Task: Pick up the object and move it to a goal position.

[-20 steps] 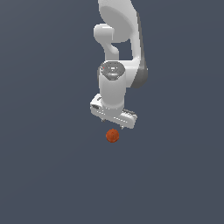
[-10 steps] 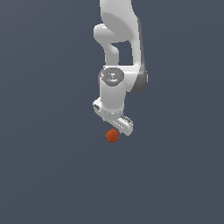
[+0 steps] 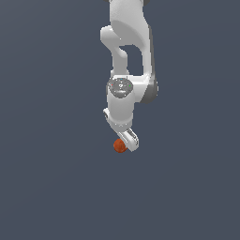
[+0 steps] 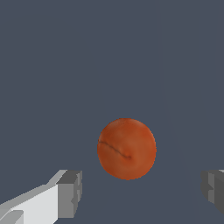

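The object is a small orange-red ball (image 3: 120,146) lying on the dark grey floor, just under the white hand in the exterior view. In the wrist view the ball (image 4: 126,148) shows large, with a thin dark crease on its surface. My gripper (image 4: 140,192) is open, its two grey fingertips (image 4: 70,193) spread wide on either side of the ball and apart from it. Seen from outside, the gripper (image 3: 125,140) hangs over the ball, its body turned at a slant and covering part of the ball.
The white arm (image 3: 127,56) comes down from the upper edge of the exterior view. Around the ball there is only flat dark grey ground (image 3: 56,187).
The hand has turned about its vertical axis, from broadside to slanted. It has also come lower over the ball. The ball has stayed in place.
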Controlling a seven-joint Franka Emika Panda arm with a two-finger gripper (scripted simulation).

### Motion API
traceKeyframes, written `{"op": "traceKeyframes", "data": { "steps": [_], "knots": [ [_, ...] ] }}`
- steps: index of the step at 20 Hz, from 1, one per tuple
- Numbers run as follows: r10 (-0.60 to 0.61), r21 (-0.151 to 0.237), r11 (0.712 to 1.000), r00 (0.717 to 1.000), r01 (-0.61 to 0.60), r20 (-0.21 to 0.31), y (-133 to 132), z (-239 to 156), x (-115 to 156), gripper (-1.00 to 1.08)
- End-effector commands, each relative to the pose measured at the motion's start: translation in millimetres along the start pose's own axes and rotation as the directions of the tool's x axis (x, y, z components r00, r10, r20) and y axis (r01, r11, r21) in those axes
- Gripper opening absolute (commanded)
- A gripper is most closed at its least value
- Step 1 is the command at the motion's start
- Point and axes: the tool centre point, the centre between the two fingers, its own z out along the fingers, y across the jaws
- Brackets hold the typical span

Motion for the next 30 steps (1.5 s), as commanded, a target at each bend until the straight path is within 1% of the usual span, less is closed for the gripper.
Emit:
{"op": "traceKeyframes", "data": {
  "steps": [1,6,12,20,30],
  "knots": [
    [0.062,0.001,0.998,0.998,-0.062,-0.002,-1,4,1,1.00],
    [0.151,0.002,0.989,0.989,-0.151,-0.004,-1,9,1,1.00],
    [0.210,0.003,0.978,0.978,-0.210,-0.006,-2,12,2,1.00],
    [0.217,0.003,0.976,0.976,-0.217,-0.006,-2,16,2,1.00],
    [0.222,0.003,0.975,0.975,-0.222,-0.006,-1,59,2,1.00]
  ]
}}
